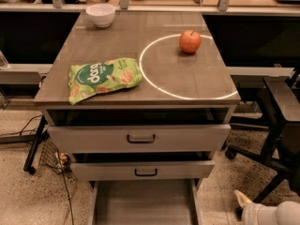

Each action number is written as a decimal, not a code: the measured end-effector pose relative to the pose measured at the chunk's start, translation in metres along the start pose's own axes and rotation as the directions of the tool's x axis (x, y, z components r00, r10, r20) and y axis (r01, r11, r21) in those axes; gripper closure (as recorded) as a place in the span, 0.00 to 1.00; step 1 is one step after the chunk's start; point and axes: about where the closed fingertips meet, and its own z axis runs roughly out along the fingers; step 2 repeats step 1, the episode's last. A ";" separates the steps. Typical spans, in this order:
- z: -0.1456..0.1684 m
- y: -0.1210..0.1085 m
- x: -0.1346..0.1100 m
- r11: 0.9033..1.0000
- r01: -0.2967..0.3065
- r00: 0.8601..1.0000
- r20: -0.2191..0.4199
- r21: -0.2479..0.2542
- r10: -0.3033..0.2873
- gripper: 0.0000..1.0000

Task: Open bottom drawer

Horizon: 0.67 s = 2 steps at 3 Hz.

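The cabinet has three grey drawers. The top drawer front (pixel 140 138) and the middle drawer front (pixel 143 171) each stick out a little and carry a dark bracket handle. The bottom drawer (pixel 143 203) is pulled far out; I see its plain grey inside, while its front and handle lie below the frame edge. My gripper (pixel 243 200) comes in at the bottom right corner as a white arm end with a pale tip. It is to the right of the bottom drawer and does not touch it.
On the cabinet top (pixel 140 50) lie a green snack bag (pixel 103 78), a red apple (pixel 190 41) inside a white ring, and a white bowl (pixel 101 14). A black office chair (pixel 281 125) stands to the right. Cables and a wire basket (pixel 51 156) are on the left floor.
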 end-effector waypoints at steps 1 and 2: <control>-0.004 -0.004 0.000 1.000 0.000 1.000 -0.002 0.009 0.000 0.00; -0.004 -0.004 0.000 1.000 0.000 1.000 -0.002 0.009 0.000 0.00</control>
